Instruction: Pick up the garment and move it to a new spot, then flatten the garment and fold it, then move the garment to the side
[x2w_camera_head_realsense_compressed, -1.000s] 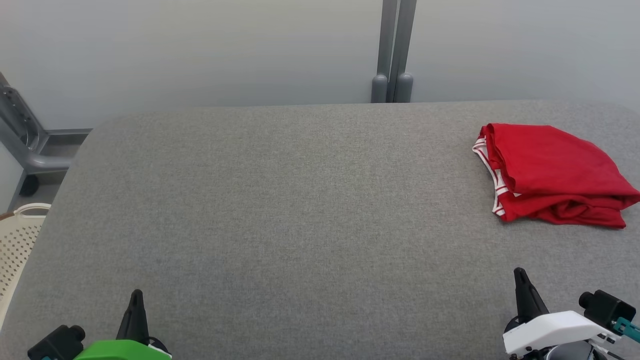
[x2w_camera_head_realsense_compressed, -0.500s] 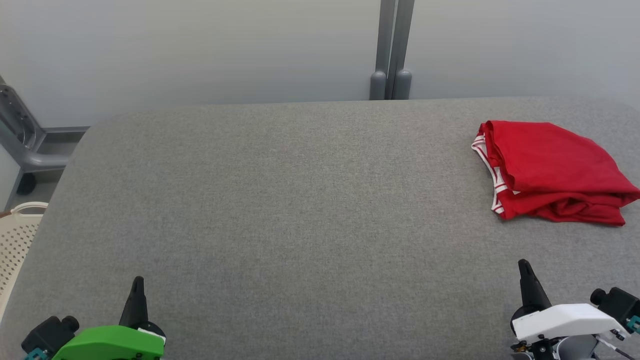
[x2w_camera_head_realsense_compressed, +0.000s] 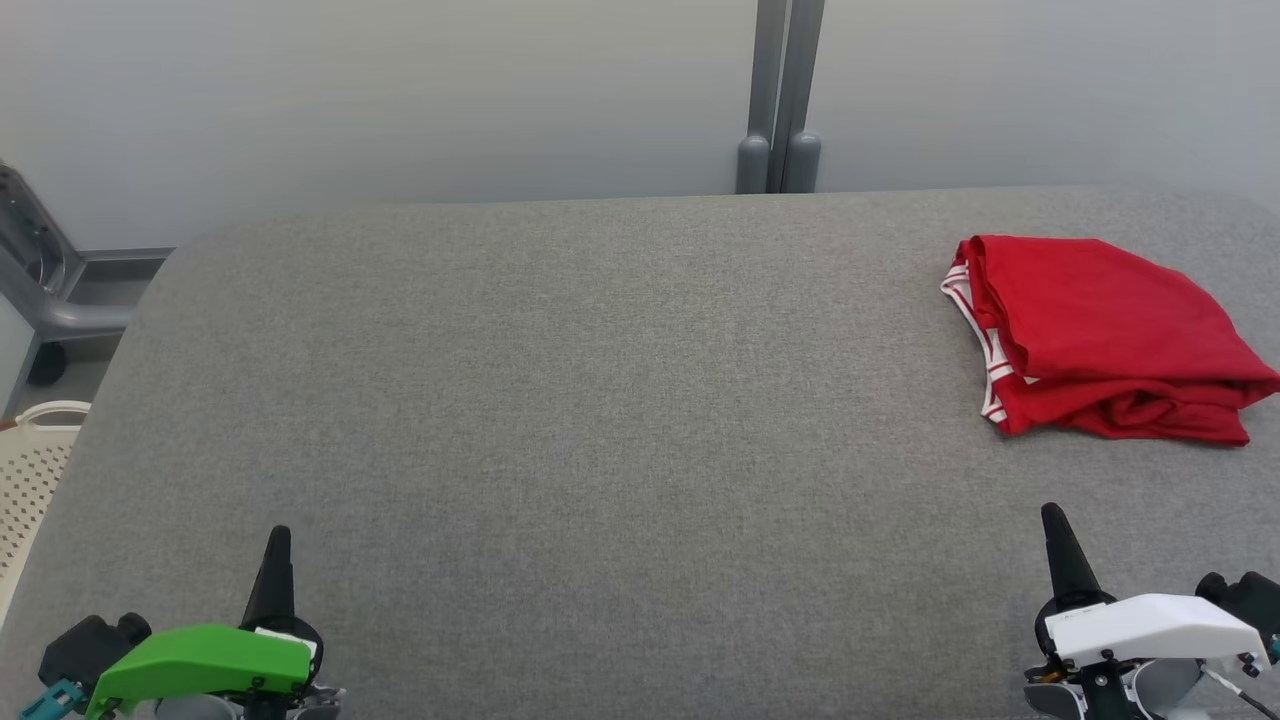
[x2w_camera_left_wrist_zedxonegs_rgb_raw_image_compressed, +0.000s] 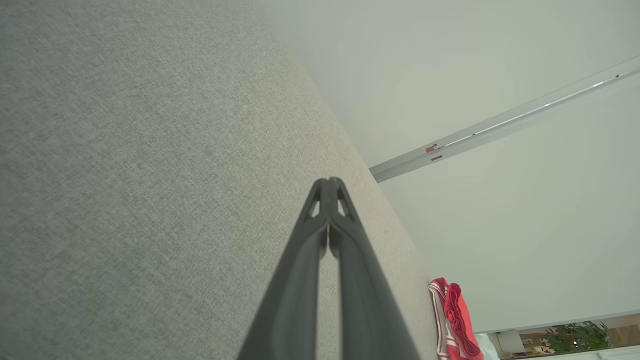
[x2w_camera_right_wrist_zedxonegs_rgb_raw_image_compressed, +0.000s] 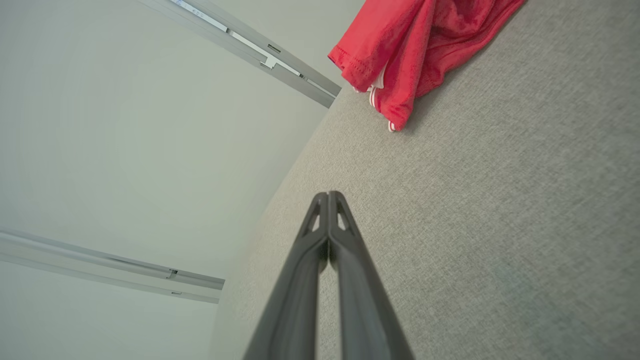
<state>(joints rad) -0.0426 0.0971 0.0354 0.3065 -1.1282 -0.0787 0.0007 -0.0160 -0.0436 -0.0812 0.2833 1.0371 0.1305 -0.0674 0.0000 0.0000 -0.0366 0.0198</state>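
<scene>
Upward the whole scene has shifted with the camera. Grey tabletop (x2w_camera_head_realsense_compressed: 600, 400) carries the red garment (x2w_camera_head_realsense_compressed: 1100, 330), folded at the frame's right edge, so the task looks finished. Pinched together, the left gripper (x2w_camera_head_realsense_compressed: 278, 532) and right gripper (x2w_camera_head_realsense_compressed: 1050, 512) reach higher from the bottom; the garment lies above the right one, apart.

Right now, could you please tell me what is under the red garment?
The red garment lies on the grey fabric table, white-striped trim showing at its left edge. Anything between cloth and table is covered, so I cannot tell.
</scene>
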